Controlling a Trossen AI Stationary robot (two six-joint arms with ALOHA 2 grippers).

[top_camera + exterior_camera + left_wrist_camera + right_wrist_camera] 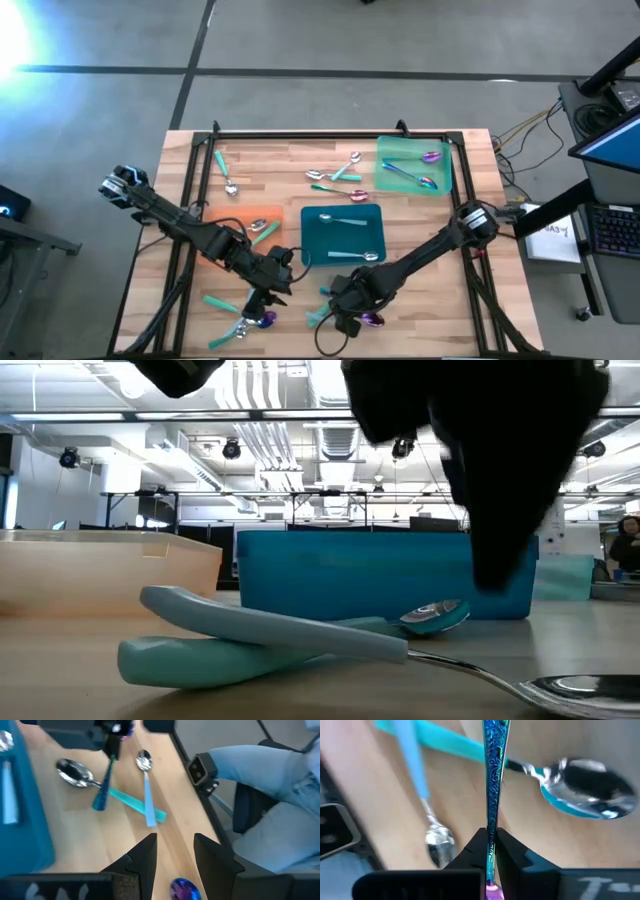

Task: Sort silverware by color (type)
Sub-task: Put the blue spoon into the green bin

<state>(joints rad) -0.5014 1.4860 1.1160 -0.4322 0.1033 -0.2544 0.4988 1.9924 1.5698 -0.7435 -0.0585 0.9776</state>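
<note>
Right claw [491, 851] pinches the iridescent spoon [493, 780] by its thin handle, could twist loose; left claw [173, 851] spread.

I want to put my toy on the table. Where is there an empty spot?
The bare wood at the back, between the lone teal spoon and the spoon cluster, is free. The orange tray also looks mostly empty. The left and middle of the front edge are crowded: the left gripper, the right gripper and scattered silverware fill them.
</note>
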